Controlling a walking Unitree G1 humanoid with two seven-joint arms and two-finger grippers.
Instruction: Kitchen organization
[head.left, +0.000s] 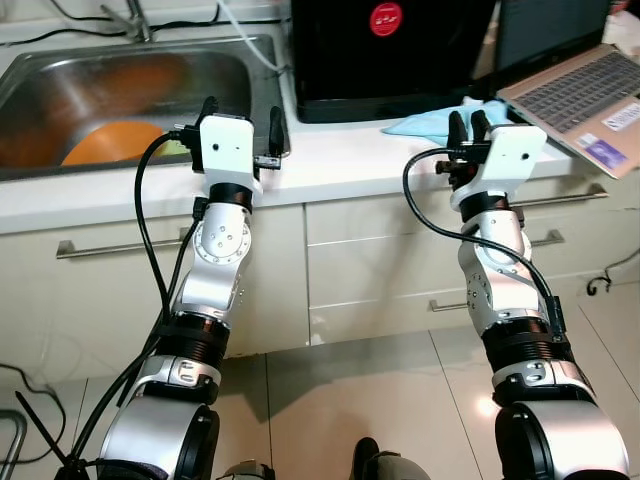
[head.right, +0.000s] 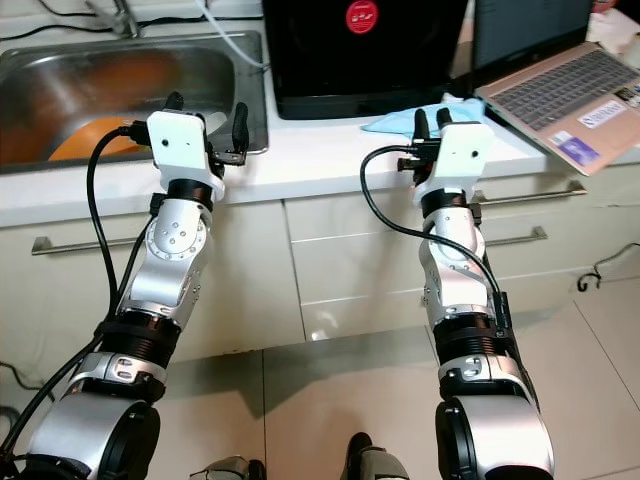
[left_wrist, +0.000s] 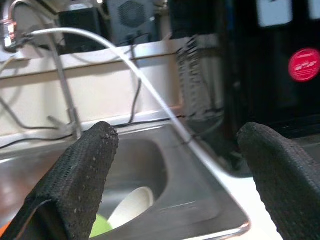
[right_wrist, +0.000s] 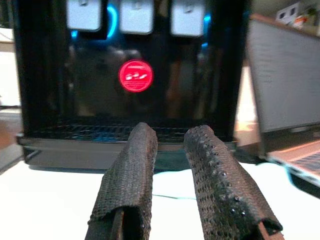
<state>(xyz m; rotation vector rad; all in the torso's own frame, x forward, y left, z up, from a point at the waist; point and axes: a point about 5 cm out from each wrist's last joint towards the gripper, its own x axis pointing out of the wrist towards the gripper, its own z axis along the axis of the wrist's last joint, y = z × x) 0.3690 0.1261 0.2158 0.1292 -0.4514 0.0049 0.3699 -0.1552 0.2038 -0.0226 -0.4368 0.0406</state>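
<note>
Grippers raised at white countertop (head.left: 340, 150) edge.
Left gripper (head.left: 240, 115) spread wide, empty, by stainless steel sink (head.left: 262, 60) holding orange plate (head.left: 112, 141); right gripper (head.left: 466, 125) nearly closed, empty, near light-blue cloth (head.left: 425, 123).

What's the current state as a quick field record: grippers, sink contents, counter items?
left gripper: fingers spread open, raised over the sink's right rim, holding nothing
right gripper: fingers nearly together, nothing between them, raised at the counter edge facing the black appliance
sink: steel basin holding an orange dish; a pale dish and something green show in the left wrist view
counter: white; black appliance with a red round badge, blue cloth in front of it, open laptop on the right
faucet: behind the sink
</note>
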